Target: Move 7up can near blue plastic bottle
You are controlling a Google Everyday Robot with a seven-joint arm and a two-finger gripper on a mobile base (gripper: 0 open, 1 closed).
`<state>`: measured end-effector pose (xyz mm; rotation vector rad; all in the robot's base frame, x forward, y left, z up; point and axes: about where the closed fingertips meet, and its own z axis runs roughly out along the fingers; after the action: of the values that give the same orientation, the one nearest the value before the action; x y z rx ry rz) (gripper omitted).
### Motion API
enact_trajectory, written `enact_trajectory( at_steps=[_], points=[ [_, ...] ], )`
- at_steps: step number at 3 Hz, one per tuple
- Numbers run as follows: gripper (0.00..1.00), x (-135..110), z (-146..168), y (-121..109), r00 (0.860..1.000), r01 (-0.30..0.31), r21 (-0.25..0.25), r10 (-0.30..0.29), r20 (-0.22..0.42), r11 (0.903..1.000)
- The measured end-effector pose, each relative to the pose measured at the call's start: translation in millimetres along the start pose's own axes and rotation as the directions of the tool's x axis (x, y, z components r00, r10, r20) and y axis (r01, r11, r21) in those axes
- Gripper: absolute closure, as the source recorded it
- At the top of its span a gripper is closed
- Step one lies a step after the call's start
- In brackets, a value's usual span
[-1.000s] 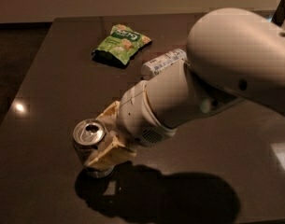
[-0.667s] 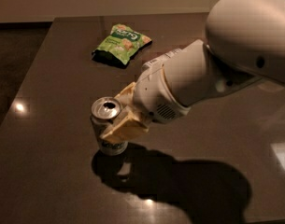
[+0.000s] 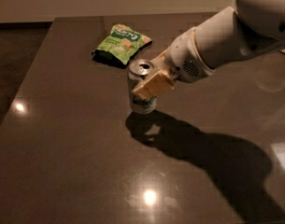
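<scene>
The 7up can (image 3: pixel 141 94) is upright near the middle of the dark table (image 3: pixel 67 162), silver top with its pull-tab opening facing up. My gripper (image 3: pixel 145 76) is shut on the can's upper part, with one tan finger (image 3: pixel 153 84) across its front right side. The white arm comes in from the upper right. I cannot tell whether the can rests on the table or hangs just above it. The blue plastic bottle is hidden, probably behind my arm.
A flat green snack bag (image 3: pixel 121 43) lies just behind the can to its left. The table's left edge (image 3: pixel 37 55) runs beside a darker floor. The arm casts a large shadow (image 3: pixel 203 157) over the table's right front.
My gripper has carried the can away from the table's front left, back and to the right, closer to the snack bag. The arm now covers the spot where the bottle showed.
</scene>
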<state>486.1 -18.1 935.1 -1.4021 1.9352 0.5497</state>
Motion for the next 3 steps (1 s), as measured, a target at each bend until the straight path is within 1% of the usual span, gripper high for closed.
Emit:
enact_trajectory(
  at_steps=[1, 2, 3],
  points=[
    [1.0, 13, -9, -43, 0.998, -0.058, 0.068, 0.059, -0.002, 0.996],
    [1.0, 25, -11, -71, 0.996, -0.092, 0.103, 0.092, 0.0, 0.9905],
    [0.84, 35, -8, -88, 0.995, -0.099, 0.121, 0.1, -0.006, 0.9877]
  ],
)
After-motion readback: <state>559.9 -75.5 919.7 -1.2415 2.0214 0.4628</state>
